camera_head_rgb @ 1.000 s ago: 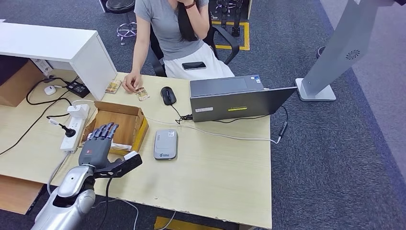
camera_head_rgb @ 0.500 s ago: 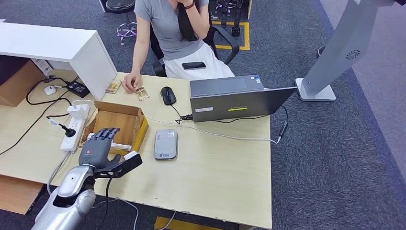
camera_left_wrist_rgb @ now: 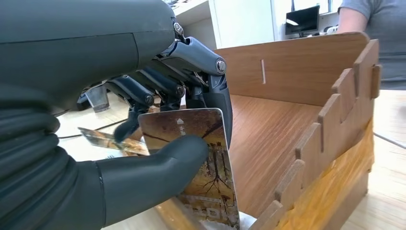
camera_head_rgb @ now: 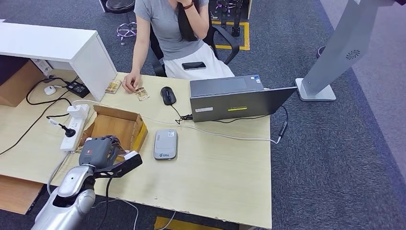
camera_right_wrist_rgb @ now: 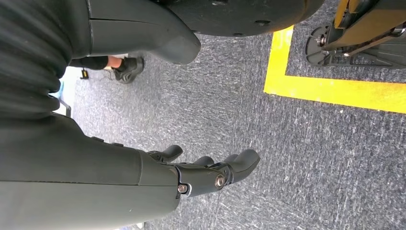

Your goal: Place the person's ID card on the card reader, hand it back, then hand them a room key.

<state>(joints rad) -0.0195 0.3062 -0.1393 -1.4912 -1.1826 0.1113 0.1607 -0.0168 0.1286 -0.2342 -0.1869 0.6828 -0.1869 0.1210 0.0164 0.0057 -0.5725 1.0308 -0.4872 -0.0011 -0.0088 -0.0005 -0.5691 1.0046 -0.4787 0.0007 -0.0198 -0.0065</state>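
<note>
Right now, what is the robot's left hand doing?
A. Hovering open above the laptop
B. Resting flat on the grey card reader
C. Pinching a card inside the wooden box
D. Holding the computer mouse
C. In the left wrist view the left hand pinches a brown patterned card between thumb and fingers, inside the wooden box; the card reader lies untouched beside the box.

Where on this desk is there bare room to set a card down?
The wide bare patch of desk lies between the card reader, the laptop and the near edge. It is crowded on the robot's left, around the wooden box where the left hand holds a room key card, and by the power strip.
</note>
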